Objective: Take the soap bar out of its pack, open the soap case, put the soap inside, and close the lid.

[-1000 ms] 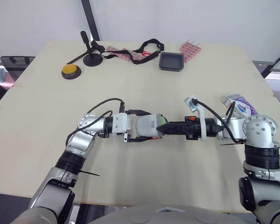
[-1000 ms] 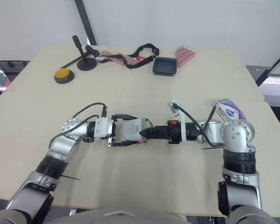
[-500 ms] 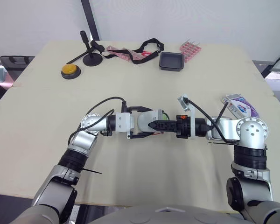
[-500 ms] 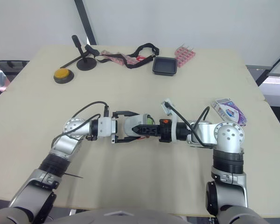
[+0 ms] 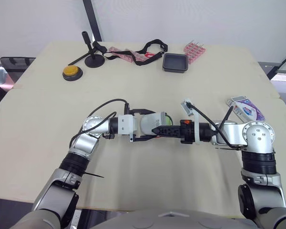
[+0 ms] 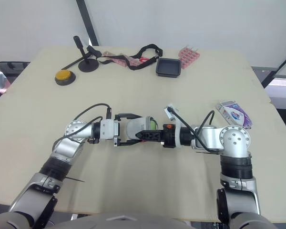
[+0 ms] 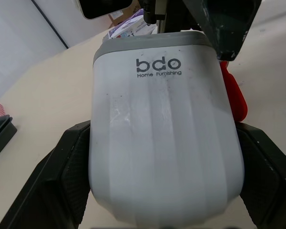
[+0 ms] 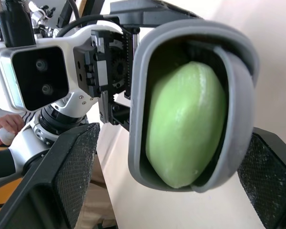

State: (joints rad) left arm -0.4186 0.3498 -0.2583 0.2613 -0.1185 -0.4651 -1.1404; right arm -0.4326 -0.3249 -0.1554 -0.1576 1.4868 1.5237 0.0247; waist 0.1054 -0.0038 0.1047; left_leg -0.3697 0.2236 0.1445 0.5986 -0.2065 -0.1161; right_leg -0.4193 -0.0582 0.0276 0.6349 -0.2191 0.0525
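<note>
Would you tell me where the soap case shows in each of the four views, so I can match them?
Left eye view: soap case at picture centre.
Right eye view: centre, slightly left.
Left wrist view: clamped between the fingers, logo toward camera.
Right wrist view: open end toward camera, green soap inside.
Landmark: purple soap pack, far right in eye views.

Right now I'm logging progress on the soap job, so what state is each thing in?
soap case: open, mouth toward the right gripper
soap bar: unwrapped, inside the soap case
soap pack: lying on the table, apart from both grippers
left gripper: shut on the soap case
right gripper: open, at the case's mouth
black tray: empty
</note>
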